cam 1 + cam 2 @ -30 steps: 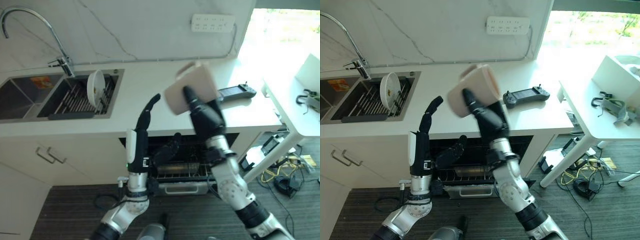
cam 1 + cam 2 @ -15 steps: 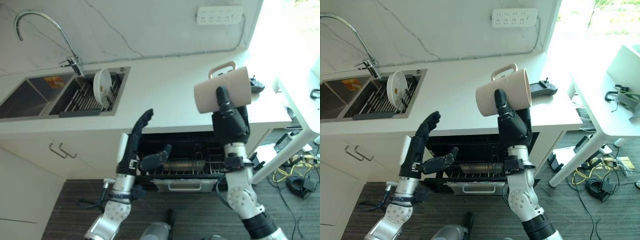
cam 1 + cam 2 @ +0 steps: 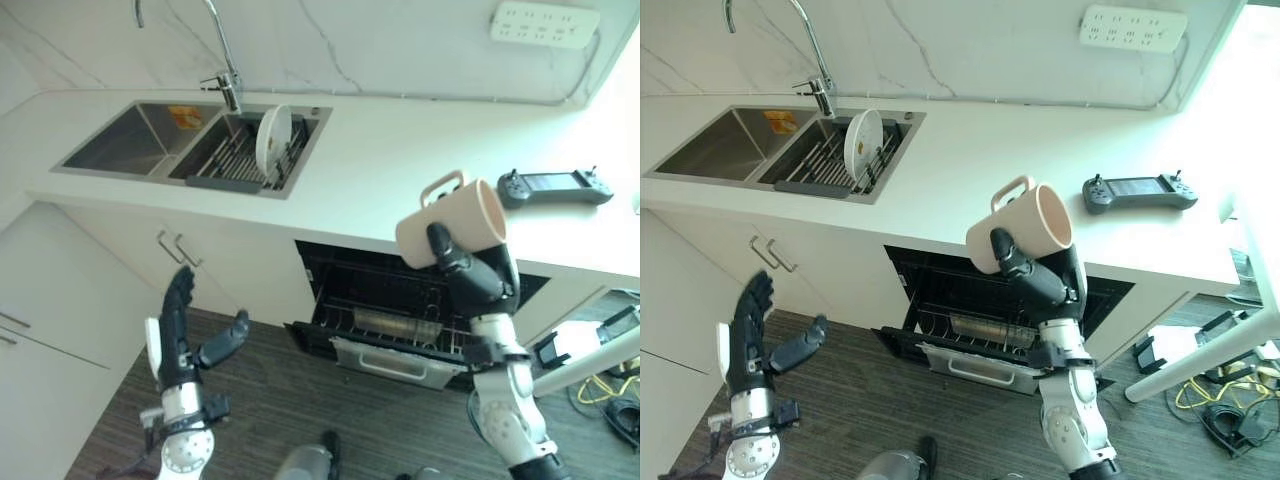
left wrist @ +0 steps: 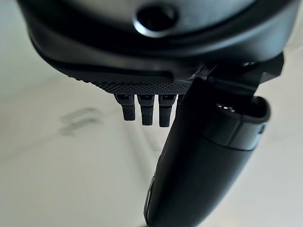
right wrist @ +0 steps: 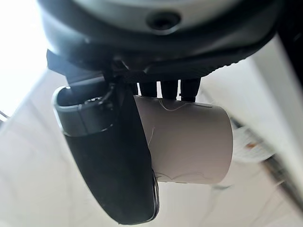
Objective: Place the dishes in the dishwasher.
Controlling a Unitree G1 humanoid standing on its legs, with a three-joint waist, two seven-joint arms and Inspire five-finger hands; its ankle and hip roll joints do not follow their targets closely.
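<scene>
1. White stone tabletop [image 3: 380, 160] runs across the scene, with a steel sink [image 3: 130, 140] sunk into its left part and a tap [image 3: 215, 45] behind the sink
2. Below the tabletop edge the dishwasher [image 3: 400, 310] stands open, its wire rack [image 3: 980, 335] pulled partly out over the dark wood floor [image 3: 260, 400]
3. White cupboard doors [image 3: 110, 260] with metal handles fill the front under the sink
4. Right robot hand [image 3: 470, 280] is raised in front of the tabletop edge, above the open dishwasher, its thumb and fingers curled round a cream mug [image 3: 450, 225]; the mug lies tilted on its side with its mouth facing right and its handle pointing up and to the left, and the right wrist view shows the thumb pressed along the mug's side [image 5: 189, 142]
5. Left robot hand [image 3: 185, 335] is held up low on the left, over the floor in front of the cupboards, fingers straight and thumb spread out, holding nothing
6. White plate [image 3: 272, 140] stands on edge in the drying rack [image 3: 235, 160] in the right basin of the sink
7. Black handheld controller [image 3: 555, 187] lies flat on the tabletop to the right, well apart from the mug
8. White power strip [image 3: 545, 22] is fixed on the wall above the tabletop
</scene>
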